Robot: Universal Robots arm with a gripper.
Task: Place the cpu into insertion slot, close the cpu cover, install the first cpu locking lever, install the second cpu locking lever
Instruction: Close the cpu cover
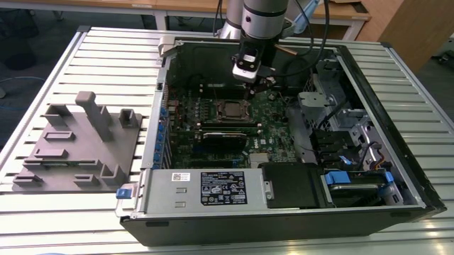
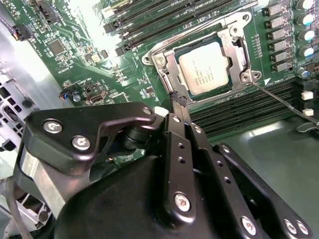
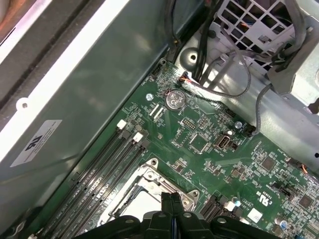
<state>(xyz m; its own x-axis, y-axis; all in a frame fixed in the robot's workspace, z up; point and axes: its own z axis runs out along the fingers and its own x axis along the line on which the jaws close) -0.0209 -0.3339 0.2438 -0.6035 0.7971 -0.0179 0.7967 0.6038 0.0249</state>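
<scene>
The cpu (image 2: 207,69), a silver-grey square chip, lies flat in the insertion slot (image 1: 230,110) on the green motherboard. The cpu cover (image 2: 171,69), a dark-silver frame, lies down around the chip. A thin metal locking lever (image 2: 281,99) sticks out from the socket's corner across the memory slots, not latched. My gripper (image 2: 178,99) is shut with nothing between its fingers, its tip hovering just beside the socket's edge. In the exterior view my gripper (image 1: 259,85) hangs over the board on the far side of the socket. The first wrist view shows the fingertips (image 3: 172,199) at the socket's rim.
The open computer case holds a power supply box (image 1: 206,188) at the front, a black card (image 1: 225,137) near the socket and a drive cage (image 1: 341,122) on the exterior view's right. Loose cables (image 3: 219,84) hang near the board's corner. A grey fixture tray (image 1: 78,143) stands outside the case.
</scene>
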